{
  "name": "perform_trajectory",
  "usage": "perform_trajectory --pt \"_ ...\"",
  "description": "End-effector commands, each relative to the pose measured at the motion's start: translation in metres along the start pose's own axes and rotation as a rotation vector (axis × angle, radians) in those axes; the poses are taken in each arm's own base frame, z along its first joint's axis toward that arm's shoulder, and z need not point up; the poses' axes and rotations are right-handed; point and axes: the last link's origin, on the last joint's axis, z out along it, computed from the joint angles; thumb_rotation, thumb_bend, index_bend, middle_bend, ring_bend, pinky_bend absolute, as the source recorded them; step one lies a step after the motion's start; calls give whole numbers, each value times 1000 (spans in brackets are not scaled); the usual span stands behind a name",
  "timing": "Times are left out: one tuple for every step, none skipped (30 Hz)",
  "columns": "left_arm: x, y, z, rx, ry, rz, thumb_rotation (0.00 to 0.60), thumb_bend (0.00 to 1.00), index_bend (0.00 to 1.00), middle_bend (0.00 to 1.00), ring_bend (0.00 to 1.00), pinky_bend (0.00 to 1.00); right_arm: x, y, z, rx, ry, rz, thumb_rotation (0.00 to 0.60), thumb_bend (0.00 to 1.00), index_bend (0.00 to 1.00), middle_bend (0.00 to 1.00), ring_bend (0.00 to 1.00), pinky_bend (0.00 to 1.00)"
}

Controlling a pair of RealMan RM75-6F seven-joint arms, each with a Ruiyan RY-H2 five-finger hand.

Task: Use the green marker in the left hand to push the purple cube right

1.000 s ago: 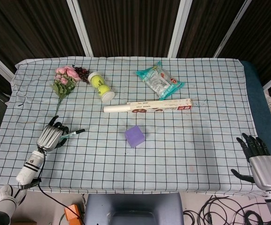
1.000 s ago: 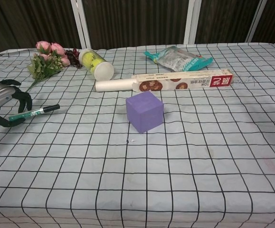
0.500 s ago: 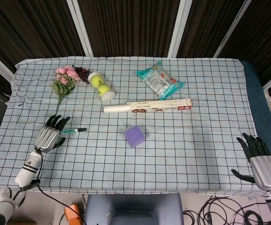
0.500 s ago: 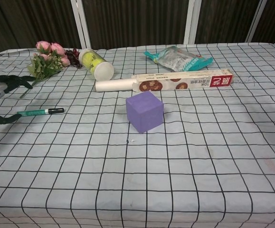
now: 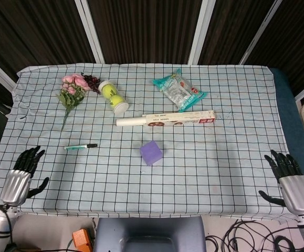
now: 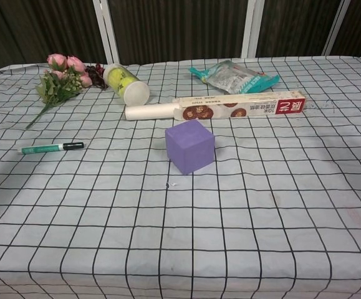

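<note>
The green marker (image 5: 80,146) (image 6: 50,147) lies flat on the checked cloth at the left, its black cap pointing right, with no hand on it. The purple cube (image 5: 150,153) (image 6: 189,146) stands near the middle of the table, well to the right of the marker. My left hand (image 5: 19,179) is open at the front left edge of the table, fingers spread, closer to me than the marker and left of it. My right hand (image 5: 291,178) is open at the front right edge. Neither hand shows in the chest view.
Behind the cube lies a long wrap box (image 5: 167,119) (image 6: 224,106). A tennis-ball tube (image 5: 113,96) (image 6: 126,84), a bunch of pink flowers (image 5: 72,89) (image 6: 62,78) and a teal snack bag (image 5: 179,92) (image 6: 236,75) sit farther back.
My left hand let go of the marker and drew up, back and left to the table's front edge. The marker now lies on the cloth. The cube and my right hand have not moved.
</note>
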Motion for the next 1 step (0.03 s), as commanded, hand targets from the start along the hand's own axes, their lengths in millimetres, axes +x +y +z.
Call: perform_trajectory --pt "26 -8 -27 79 -22 62 600 330 0 0 0 91 0 -1 -2 0 4 -1 600 306 0 0 0 0"
